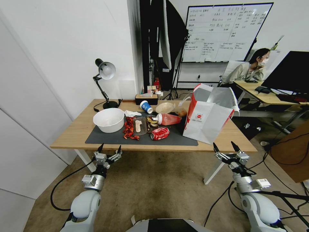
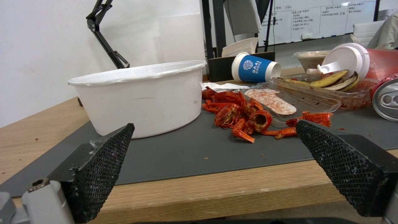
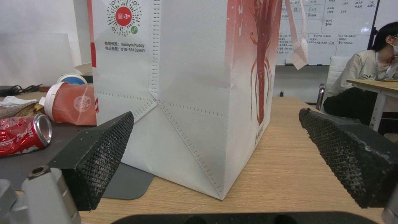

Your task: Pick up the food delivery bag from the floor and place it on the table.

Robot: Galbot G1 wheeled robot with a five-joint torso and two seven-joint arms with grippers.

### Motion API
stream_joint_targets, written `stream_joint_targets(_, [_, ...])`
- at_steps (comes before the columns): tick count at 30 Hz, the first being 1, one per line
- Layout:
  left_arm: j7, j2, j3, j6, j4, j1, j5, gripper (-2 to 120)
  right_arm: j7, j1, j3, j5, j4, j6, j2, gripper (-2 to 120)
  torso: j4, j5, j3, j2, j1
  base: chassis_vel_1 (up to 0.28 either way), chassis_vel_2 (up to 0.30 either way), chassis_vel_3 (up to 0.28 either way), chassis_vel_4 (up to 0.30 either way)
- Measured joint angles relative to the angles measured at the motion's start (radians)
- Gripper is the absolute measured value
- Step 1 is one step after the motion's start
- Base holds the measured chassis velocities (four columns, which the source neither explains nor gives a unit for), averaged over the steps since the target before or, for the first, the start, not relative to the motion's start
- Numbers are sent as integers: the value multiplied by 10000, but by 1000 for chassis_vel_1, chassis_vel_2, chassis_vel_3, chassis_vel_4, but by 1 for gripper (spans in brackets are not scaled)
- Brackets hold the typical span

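Observation:
The food delivery bag [image 1: 207,119] stands upright on the right part of the table [image 1: 72,132], one corner on the dark grey mat [image 1: 106,138]; its mouth is open, showing silver lining. In the right wrist view the food delivery bag [image 3: 186,93] looms close ahead of the fingers. My right gripper [image 1: 226,147] hovers open and empty just off the table's front edge, below the bag. My left gripper [image 1: 109,148] is open and empty too, at the front edge before the mat. The floor [image 1: 154,187] stretches brownish under the table.
On the mat sit a white bowl [image 1: 108,120], red crayfish shells [image 1: 129,129], a crushed red can [image 1: 160,133] and a tipped drink cup [image 1: 167,119], and just behind the mat a blue paper cup [image 1: 146,106]. A desk lamp [image 1: 104,80] stands at the back. Cables [image 1: 222,196] trail on the floor.

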Motion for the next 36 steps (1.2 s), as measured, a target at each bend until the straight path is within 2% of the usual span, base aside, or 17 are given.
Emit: stream_joint_targets(36, [8, 0, 0, -3, 7, -1, -8, 100, 1, -1, 0, 0, 3, -3, -1, 100, 0, 0, 0, -1, 0, 0, 0, 0, 0])
